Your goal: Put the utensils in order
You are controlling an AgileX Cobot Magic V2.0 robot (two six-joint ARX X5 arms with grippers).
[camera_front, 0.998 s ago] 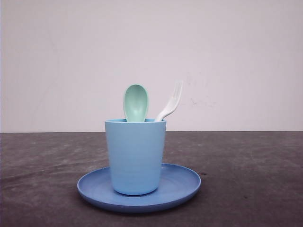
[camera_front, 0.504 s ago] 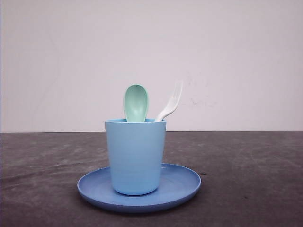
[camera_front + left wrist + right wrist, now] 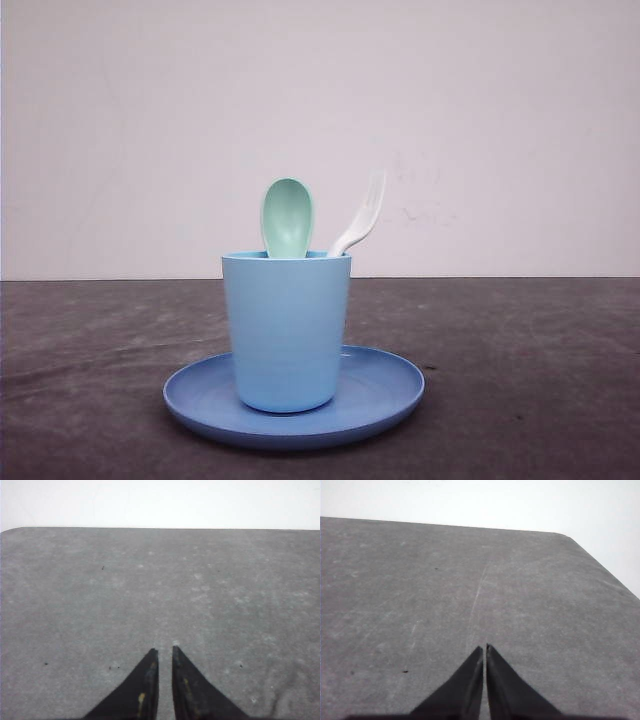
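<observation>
In the front view a pale mint-green spoon (image 3: 287,216) stands bowl-up in a light blue cup (image 3: 286,330), and a small white fork (image 3: 361,217) leans out of the same cup to the right, tines up. The cup rests on a blue round plate (image 3: 385,392). My left gripper (image 3: 164,651) hovers over bare grey table with its black fingers nearly together and nothing between them. My right gripper (image 3: 484,647) is also over bare table, fingers closed tip to tip and holding nothing.
The dark grey table (image 3: 520,360) stretches to both sides of the plate, with a plain pale wall behind. The left wrist view shows the table's far edge (image 3: 160,528); the right wrist view shows a rounded table corner (image 3: 570,537).
</observation>
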